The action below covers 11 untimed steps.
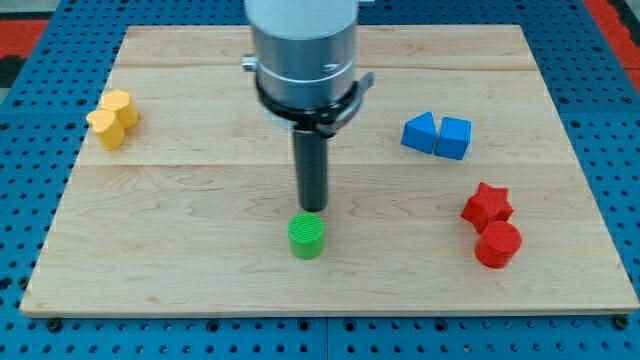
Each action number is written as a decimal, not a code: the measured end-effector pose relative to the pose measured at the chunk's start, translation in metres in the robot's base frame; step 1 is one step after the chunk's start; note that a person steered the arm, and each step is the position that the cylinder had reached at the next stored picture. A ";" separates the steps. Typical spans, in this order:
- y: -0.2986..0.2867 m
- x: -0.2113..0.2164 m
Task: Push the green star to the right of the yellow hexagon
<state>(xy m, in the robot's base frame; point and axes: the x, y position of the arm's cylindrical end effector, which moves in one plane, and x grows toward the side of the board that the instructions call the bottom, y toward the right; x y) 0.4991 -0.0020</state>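
Tip: my tip (pixel 312 208) – just behind the green cylinder (pixel 307 236), near touching.
End effector: a plain rod – no jaws, so open or together cannot be told.

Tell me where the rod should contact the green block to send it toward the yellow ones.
Probably its lower-right side wall: the yellow blocks lie up-left. My tip sits at the view's top side of the green block, so circle round first. It stands upright, so it should slide.

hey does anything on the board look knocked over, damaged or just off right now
Nothing looks damaged or toppled. One mismatch: the only green block looks like a cylinder, not a star, while the rear yellow block at the view's left does look like a hexagon. My tip sits just above the green block in the view.
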 end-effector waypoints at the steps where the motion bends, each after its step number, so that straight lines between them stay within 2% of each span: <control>1: -0.009 0.024; 2: -0.017 -0.001; 4: 0.005 -0.196; 5: 0.002 -0.261; 6: -0.026 -0.305; 7: -0.052 -0.274; 9: -0.040 -0.202; 10: -0.057 -0.226; 11: -0.108 -0.230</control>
